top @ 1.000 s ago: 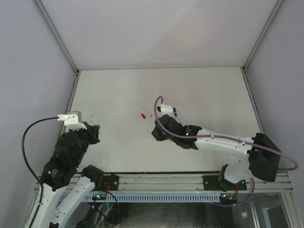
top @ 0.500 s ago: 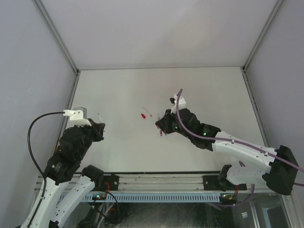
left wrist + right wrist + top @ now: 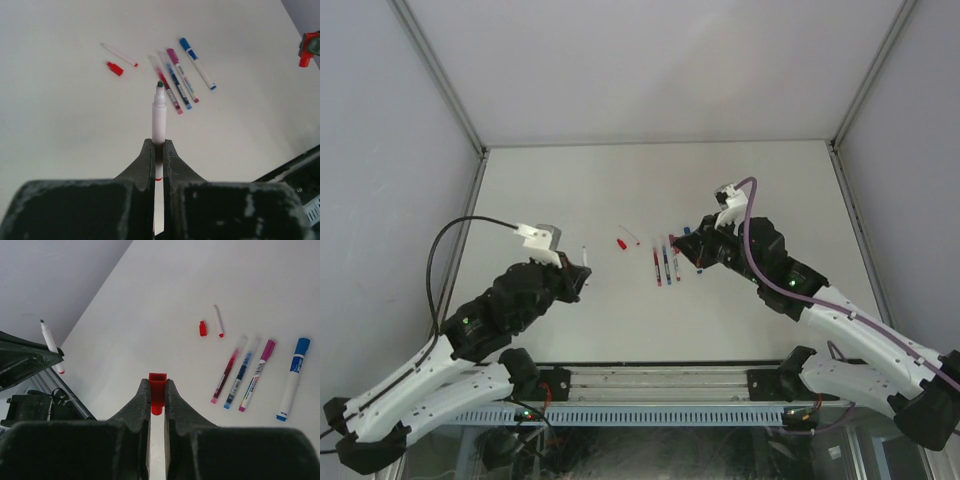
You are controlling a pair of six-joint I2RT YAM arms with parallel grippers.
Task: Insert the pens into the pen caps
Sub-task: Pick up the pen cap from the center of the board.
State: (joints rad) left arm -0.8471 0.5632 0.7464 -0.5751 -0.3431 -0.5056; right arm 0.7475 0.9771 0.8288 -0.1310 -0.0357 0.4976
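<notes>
Left pincer [image 3: 159, 146], matte black with a scuffed grey housing, is clamped on a white pen [image 3: 159, 112], a round barrel with its dark tip bare and pointing away from the fingers. Right pincer [image 3: 157, 386] is closed on a boxy red cap [image 3: 157, 379], hollow end outward. Both hang above the smooth white surface [image 3: 60, 115]. Between them lie a loose red cap [image 3: 114, 68], a thin uncapped pen [image 3: 119, 54], three slim pens [image 3: 241, 372] side by side and a stouter blue-capped pen [image 3: 197, 63].

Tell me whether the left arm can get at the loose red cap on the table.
Reach, probably yes: nothing lies between the left gripper and the loose red cap. Grasping it, no: the jaws are shut on an uncapped pen.
</notes>
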